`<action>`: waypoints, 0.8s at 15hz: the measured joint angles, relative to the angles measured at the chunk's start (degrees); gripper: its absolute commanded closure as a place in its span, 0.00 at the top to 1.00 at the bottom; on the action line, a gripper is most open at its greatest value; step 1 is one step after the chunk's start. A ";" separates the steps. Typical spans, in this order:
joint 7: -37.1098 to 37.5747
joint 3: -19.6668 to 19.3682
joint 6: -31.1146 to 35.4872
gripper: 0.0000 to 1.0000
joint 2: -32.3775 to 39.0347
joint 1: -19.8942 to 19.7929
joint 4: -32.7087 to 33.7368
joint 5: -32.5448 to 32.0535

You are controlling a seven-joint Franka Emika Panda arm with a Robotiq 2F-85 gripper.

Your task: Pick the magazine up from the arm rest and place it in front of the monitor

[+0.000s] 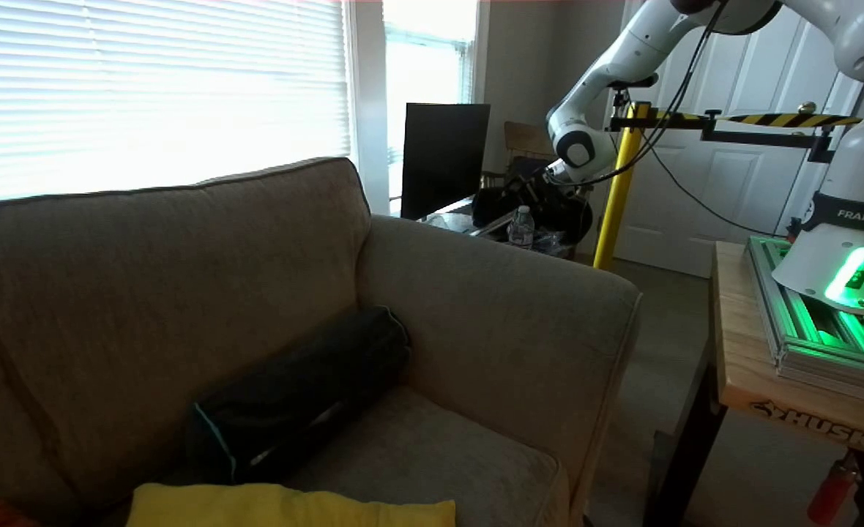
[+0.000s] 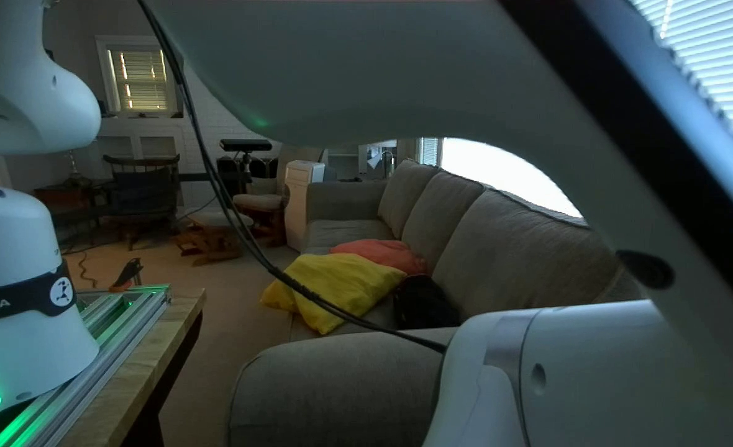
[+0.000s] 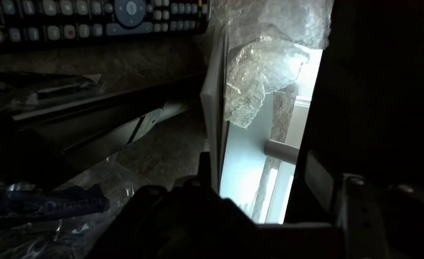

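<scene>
And here's the gripper (image 3: 260,167) near the monitor (image 1: 443,161), jaws apart with nothing evident between them; the magazine I can't pick out in any view, not even on what shows of the arm rest (image 1: 505,293). Looks like the placing end of the job: if the magazine is down, draw straight back, slowly, brushing neither remote (image 3: 100,23), wrap (image 3: 251,82) nor bottle (image 1: 521,227).
</scene>
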 measured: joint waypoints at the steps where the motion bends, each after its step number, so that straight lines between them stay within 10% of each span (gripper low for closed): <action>1: 0.00 0.00 0.00 1.00 -0.36 0.00 0.02 -0.01; 5: 6.84 -7.98 -5.04 1.00 -4.27 5.73 -1.07 -3.18; 12: 34.25 -22.79 -12.52 1.00 -12.93 18.89 -4.92 -28.96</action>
